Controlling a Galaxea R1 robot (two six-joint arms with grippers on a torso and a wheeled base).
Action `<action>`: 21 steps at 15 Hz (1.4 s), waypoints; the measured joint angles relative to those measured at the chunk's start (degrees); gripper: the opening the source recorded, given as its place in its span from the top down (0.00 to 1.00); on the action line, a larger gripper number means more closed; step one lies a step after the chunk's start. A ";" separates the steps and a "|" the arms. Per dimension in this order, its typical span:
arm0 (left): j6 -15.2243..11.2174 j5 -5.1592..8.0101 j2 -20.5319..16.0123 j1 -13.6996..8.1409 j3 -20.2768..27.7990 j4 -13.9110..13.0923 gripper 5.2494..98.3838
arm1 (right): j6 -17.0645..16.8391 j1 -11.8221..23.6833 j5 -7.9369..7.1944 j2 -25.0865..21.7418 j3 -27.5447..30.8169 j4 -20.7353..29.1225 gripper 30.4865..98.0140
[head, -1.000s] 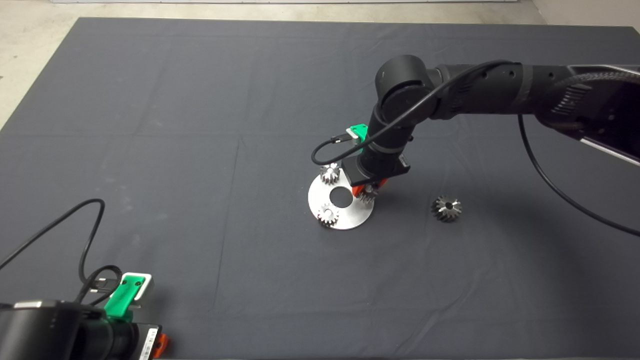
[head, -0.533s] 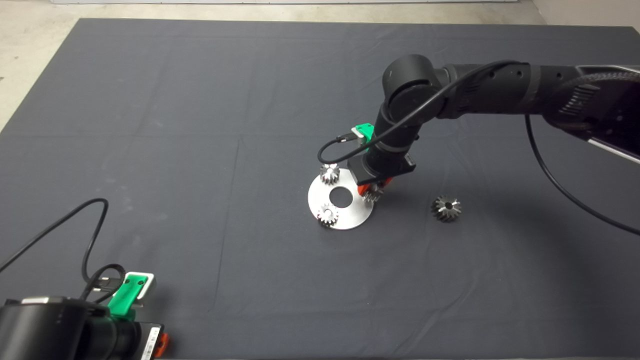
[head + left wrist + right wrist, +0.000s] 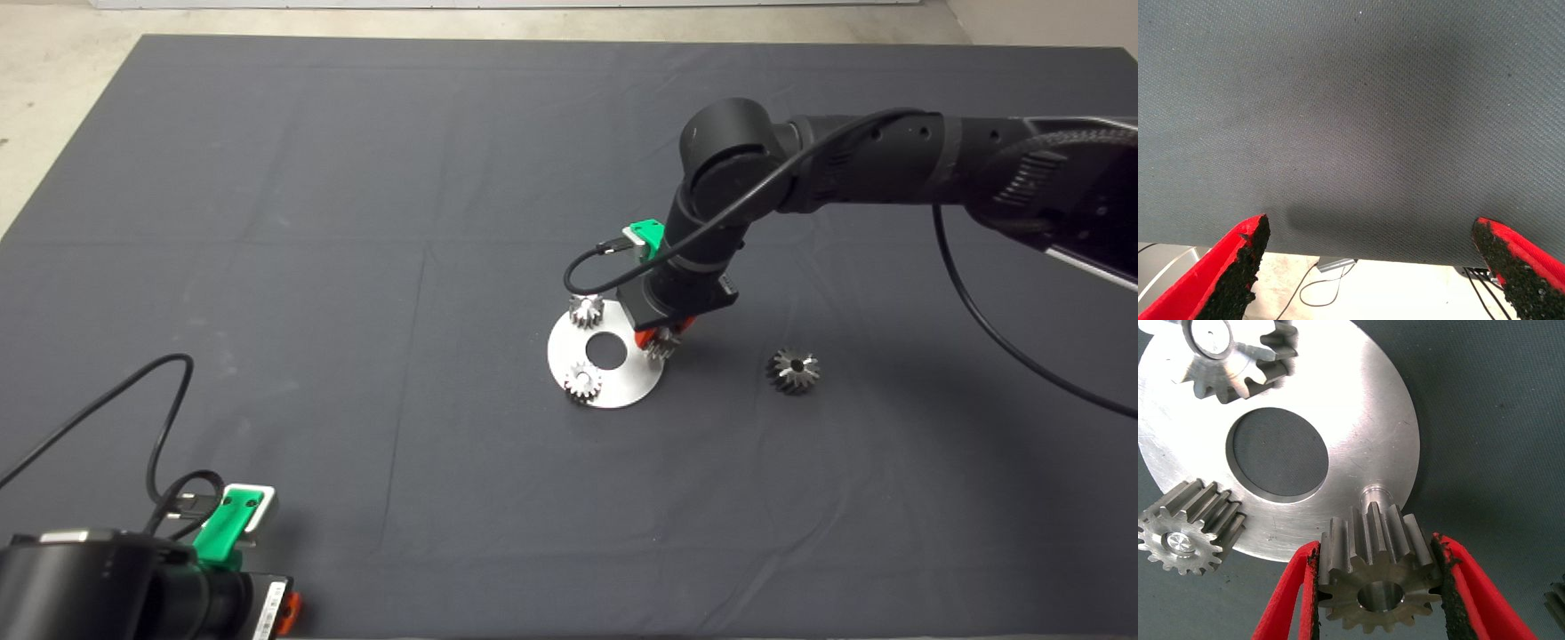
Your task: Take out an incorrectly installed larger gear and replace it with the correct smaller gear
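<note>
Here the right pincer (image 3: 1377, 587) clamps the smaller gear (image 3: 1376, 577) (just beside the peg (image 3: 1373, 495)); left pincer (image 3: 1378, 267) gapes wide.

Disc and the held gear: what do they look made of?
The disc looks like bare metal, perhaps aluminium or steel: a pale brushed sheen with fine scratches. The smaller gear, pinched in the right gripper, looks like machined steel, grey with bright tooth edges. Exact alloys cannot be told.
</note>
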 measured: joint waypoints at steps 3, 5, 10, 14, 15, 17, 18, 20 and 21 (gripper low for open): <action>0.00 0.15 0.24 0.17 -0.02 0.41 0.15 | -0.02 -0.48 -0.01 0.02 0.00 -0.52 0.94; 0.02 0.38 0.74 0.28 -0.16 0.63 0.15 | -0.02 -1.16 -0.04 0.17 0.00 -1.12 0.94; 0.02 0.27 2.71 1.39 -1.60 0.96 0.15 | -0.04 -1.30 -0.15 0.16 0.01 -1.65 0.94; 0.02 0.44 2.87 1.60 -1.60 1.38 0.15 | -0.04 -1.35 -0.11 0.16 0.04 -2.32 0.94; -0.02 0.63 3.01 1.68 -1.60 1.49 0.15 | -0.04 -1.37 -0.15 0.16 0.00 -2.36 0.94; -0.06 0.74 3.17 1.71 -1.60 1.51 0.15 | -0.04 -1.35 -0.11 0.16 -0.18 -2.39 0.94; -0.17 0.85 3.29 1.71 -1.60 1.51 0.15 | -0.04 -1.35 -0.12 0.18 -0.24 -2.39 0.94; -0.26 1.03 3.49 1.72 -1.60 1.51 0.15 | -0.04 -1.35 -0.11 0.18 -0.35 -2.39 0.94; -0.26 1.04 3.50 1.72 -1.60 1.51 0.15 | -0.04 -1.35 -0.17 0.21 -0.35 -2.39 0.94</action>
